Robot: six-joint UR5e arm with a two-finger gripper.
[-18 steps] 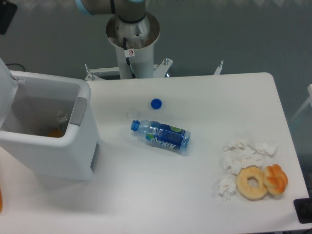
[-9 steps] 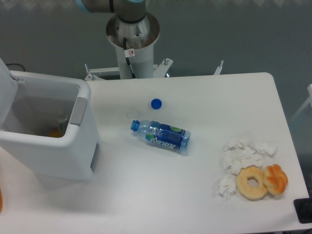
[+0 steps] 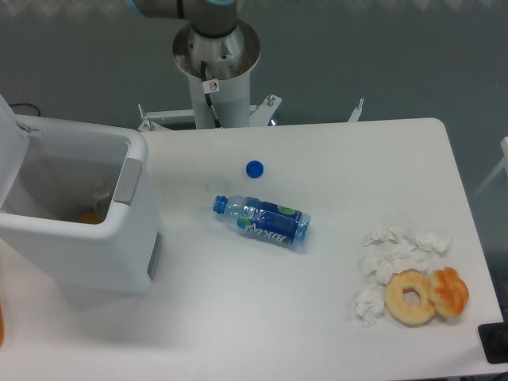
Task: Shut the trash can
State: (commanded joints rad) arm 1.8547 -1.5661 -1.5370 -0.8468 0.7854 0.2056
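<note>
The trash can (image 3: 95,246) is a large white boxy bin at the left of the table. It stands open, with its lid (image 3: 8,147) raised at the far left edge of the view. A grey push tab (image 3: 128,181) sits on its right rim. Something orange lies inside the bin. Only the arm's base column (image 3: 216,63) and a bit of its shoulder show at the top. The gripper is out of view.
A capped plastic bottle (image 3: 262,221) with a blue label lies on its side mid-table, a round blue object (image 3: 254,168) just behind it. Crumpled tissues (image 3: 393,254), a doughnut (image 3: 410,298) and a pastry (image 3: 449,292) lie at the right front.
A dark part at the top left corner has left the view. Nothing on the table has moved.
</note>
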